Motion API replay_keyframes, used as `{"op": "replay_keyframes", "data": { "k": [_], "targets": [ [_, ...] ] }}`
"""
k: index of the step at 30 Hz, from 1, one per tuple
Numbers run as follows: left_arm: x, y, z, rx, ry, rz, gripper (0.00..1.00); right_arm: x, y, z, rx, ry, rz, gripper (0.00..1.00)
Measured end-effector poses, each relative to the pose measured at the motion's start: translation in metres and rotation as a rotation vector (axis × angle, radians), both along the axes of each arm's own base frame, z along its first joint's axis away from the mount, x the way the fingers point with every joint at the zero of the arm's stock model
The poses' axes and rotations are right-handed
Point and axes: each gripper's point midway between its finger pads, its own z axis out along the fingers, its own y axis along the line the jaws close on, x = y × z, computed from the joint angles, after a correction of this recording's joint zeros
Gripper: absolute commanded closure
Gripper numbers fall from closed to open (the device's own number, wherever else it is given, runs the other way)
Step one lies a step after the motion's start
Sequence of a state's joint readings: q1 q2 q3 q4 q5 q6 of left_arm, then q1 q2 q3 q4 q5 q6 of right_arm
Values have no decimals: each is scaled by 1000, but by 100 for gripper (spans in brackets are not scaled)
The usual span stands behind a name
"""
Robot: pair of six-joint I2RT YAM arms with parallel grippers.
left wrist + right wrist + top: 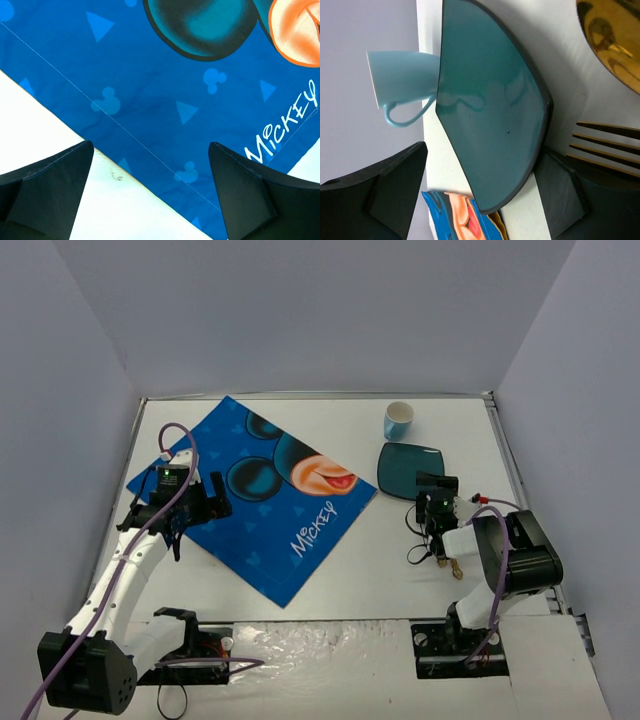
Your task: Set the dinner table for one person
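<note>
The white dinner table (pixel 380 570) carries a blue Mickey Mouse placemat (pixel 262 502) lying askew at the left. A teal square plate (pixel 408 468) and a light blue cup (pixel 398 420) stand at the back right. My left gripper (pixel 196 504) is open and empty over the placemat's near-left edge (pixel 150 115); one finger is over bare table, the other over the cloth. My right gripper (pixel 433 485) is open at the plate's near edge. In the right wrist view the plate (pixel 490 100) reaches between the fingers of the right gripper (pixel 480 200), and the cup (pixel 402 80) is beyond it.
Gold cutlery lies by the right arm: a spoon bowl (pixel 615 45) and fork tines (pixel 610 145) in the right wrist view, and a gold handle end (pixel 456 566) in the top view. Grey walls enclose the table on three sides.
</note>
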State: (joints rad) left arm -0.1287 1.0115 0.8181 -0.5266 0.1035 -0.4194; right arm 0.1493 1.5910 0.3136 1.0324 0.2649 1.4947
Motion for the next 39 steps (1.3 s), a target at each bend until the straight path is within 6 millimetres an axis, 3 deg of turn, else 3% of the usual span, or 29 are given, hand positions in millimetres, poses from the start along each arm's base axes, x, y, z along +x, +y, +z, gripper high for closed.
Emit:
{"op": "replay_keyframes", "data": {
  "k": [9, 14, 17, 22, 29, 35, 39],
  "targets": [
    [0, 3, 0, 4, 0, 9, 3, 4, -12, -5, 47, -2, -57, 39],
    [0, 3, 0, 6, 0, 12, 3, 4, -22, -14, 50, 21, -79, 61],
    [0, 3, 0, 7, 1, 12, 3, 4, -25, -19, 48, 35, -84, 80],
    [0, 4, -1, 10, 2, 15, 3, -2, -29, -28, 44, 68, -87, 97],
    [0, 5, -1, 12, 4, 17, 3, -10, -33, -19, 17, 68, -82, 100],
    [0, 5, -3, 13, 11, 18, 3, -30, -43, 9, -48, 66, -73, 100],
    [0, 5, -4, 13, 15, 17, 3, -47, -54, 18, -107, 107, -61, 100]
  ]
}}
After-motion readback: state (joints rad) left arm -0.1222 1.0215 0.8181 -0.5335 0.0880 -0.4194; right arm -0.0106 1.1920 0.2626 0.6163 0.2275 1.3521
